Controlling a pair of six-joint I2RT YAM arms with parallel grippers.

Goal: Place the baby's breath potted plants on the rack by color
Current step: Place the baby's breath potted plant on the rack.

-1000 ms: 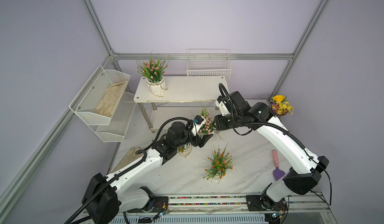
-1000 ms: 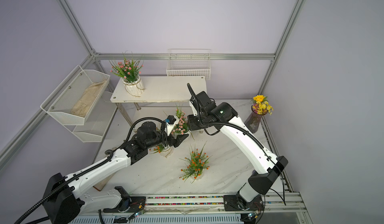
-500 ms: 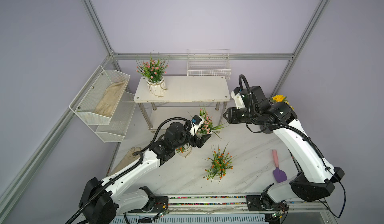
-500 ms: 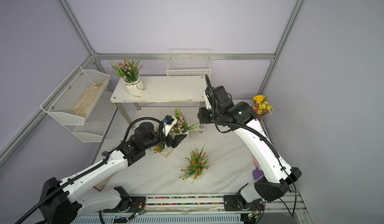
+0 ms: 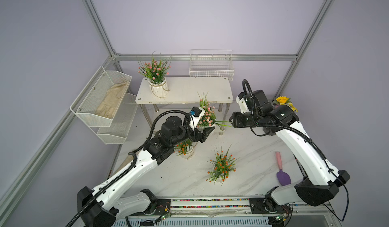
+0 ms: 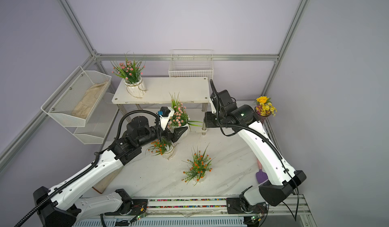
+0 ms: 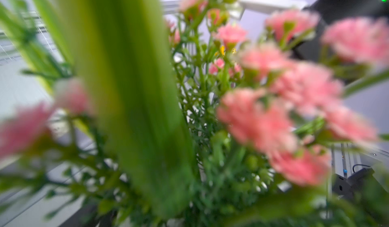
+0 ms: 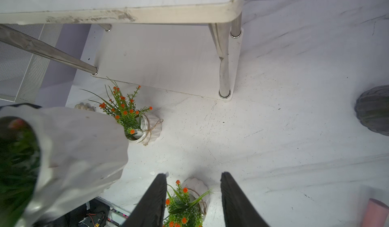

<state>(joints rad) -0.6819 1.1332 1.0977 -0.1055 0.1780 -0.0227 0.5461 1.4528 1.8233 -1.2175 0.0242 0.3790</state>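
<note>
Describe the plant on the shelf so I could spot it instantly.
Find the white two-tier rack at the back. On its top board, at the end nearest the mesh baskets, stands a pink plant in a white pot. It alone sits on the rack: the other pink plant is in the left gripper, the orange plants on the table.

The white marbled bench (image 5: 252,152) carried a two-tier rack (image 5: 189,89) at its back. A pink-flowered pot (image 5: 157,88) stood on the left end of the rack's top board. On the bench itself, before the rack, stood one orange-flowered pot (image 5: 188,153) and, nearer the front, a second orange-flowered pot (image 5: 221,169). A vase (image 6: 261,116) of yellow flowers stood at the back right, and a purple trowel (image 5: 283,176) lay near the right edge.
</note>
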